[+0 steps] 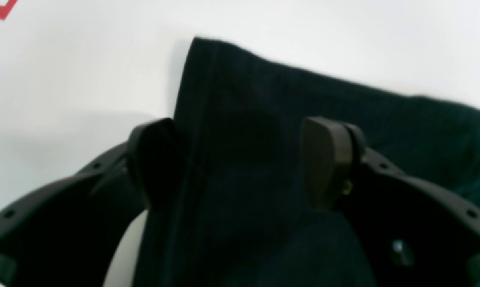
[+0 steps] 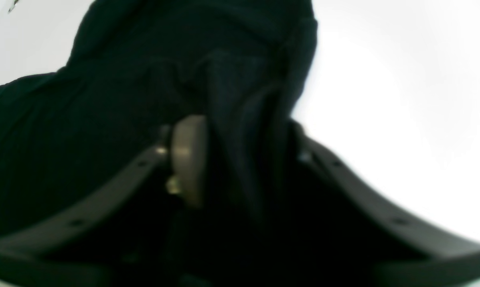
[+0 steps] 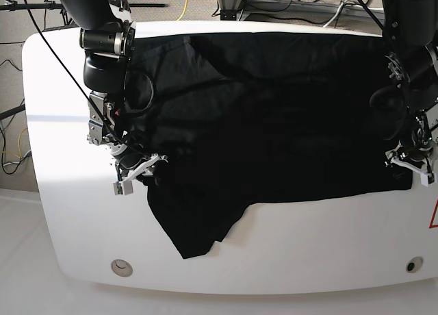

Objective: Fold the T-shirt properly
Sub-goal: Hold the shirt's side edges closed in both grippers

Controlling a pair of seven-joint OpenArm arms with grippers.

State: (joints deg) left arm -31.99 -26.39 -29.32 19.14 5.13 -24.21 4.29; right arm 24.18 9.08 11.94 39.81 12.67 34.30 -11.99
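Gripping both lower corners evenly is what the step in hand seems to call for. The T-shirt [image 3: 274, 116] is spread black side up across the white table [image 3: 61, 212], one sleeve trailing toward the near edge.

The left gripper [image 1: 240, 159] is set astride a hem corner, its pads standing wide with cloth between them and not yet pinched, so it reads as released. The right gripper [image 2: 240, 159] is buried in a bunched fold: one pad [image 2: 188, 159] is pressed against the fabric, the other is hidden behind it, and whether the cloth is truly clamped cannot be told.

Both layers should be caught before any lift, and the two corners should be raised together, so that the fold line is kept straight.
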